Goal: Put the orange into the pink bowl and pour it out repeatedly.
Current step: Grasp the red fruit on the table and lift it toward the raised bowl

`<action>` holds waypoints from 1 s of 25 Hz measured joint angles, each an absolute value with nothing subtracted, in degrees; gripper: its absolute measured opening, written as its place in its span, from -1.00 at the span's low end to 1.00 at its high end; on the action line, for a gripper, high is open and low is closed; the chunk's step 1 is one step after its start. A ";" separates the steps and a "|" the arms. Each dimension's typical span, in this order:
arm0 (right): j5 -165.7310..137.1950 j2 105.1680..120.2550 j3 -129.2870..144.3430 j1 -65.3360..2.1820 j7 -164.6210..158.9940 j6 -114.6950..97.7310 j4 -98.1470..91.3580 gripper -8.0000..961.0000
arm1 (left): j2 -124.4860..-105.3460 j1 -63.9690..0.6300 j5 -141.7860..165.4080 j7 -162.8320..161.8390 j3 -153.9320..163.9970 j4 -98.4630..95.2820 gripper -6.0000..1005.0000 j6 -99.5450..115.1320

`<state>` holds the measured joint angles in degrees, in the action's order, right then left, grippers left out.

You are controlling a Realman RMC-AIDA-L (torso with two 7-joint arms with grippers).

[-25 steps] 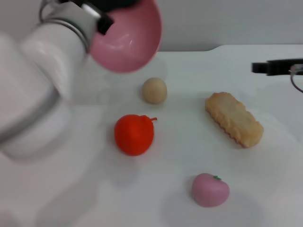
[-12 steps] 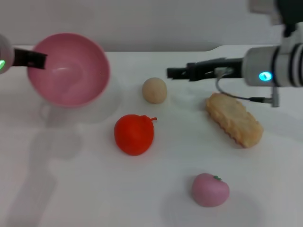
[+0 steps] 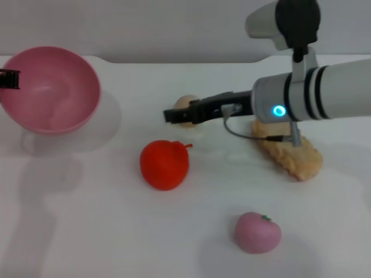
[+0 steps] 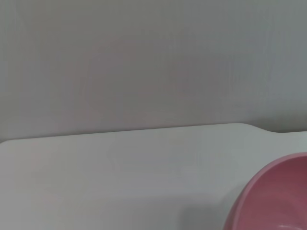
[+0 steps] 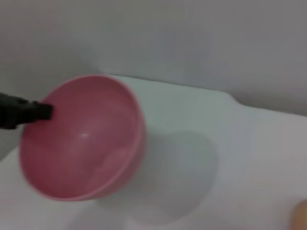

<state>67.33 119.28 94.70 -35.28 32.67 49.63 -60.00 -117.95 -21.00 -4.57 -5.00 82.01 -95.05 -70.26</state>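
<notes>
The orange (image 3: 164, 164) lies on the white table (image 3: 104, 231) near the middle. The pink bowl (image 3: 49, 90) is empty and hangs tilted above the table at the far left, its opening facing me. My left gripper (image 3: 8, 79) is at the left edge, shut on the bowl's rim. The bowl also shows in the right wrist view (image 5: 81, 139) and at the edge of the left wrist view (image 4: 276, 196). My right gripper (image 3: 171, 116) reaches in from the right. Its tip is just behind the orange and apart from it.
A beige ball (image 3: 184, 104) sits behind the right gripper's tip. A long breaded toy food (image 3: 287, 149) lies at the right under the right arm. A small pink peach-like toy (image 3: 258, 231) lies at the front right. A grey wall runs behind the table's far edge.
The left arm has carried the pink bowl leftward and lower, turning its opening up. The right arm has swung in from the right to the beige ball. The orange has not moved.
</notes>
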 joint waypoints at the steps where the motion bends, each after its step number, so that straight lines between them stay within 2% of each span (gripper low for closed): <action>1: 68.11 119.26 95.36 -35.61 32.66 49.60 -59.33 0.52 | -117.95 -21.03 -4.57 -5.00 82.00 -95.05 -0.88 -70.27; 7: 69.02 119.42 98.43 -39.48 32.57 49.05 -51.37 0.52 | -117.95 -21.61 -4.64 -4.60 82.22 -95.05 -0.88 -70.74; 25: 72.83 119.60 104.13 -44.65 32.73 46.42 -44.84 0.52 | -117.95 -21.84 -4.83 -4.25 83.11 -95.10 -0.87 -71.04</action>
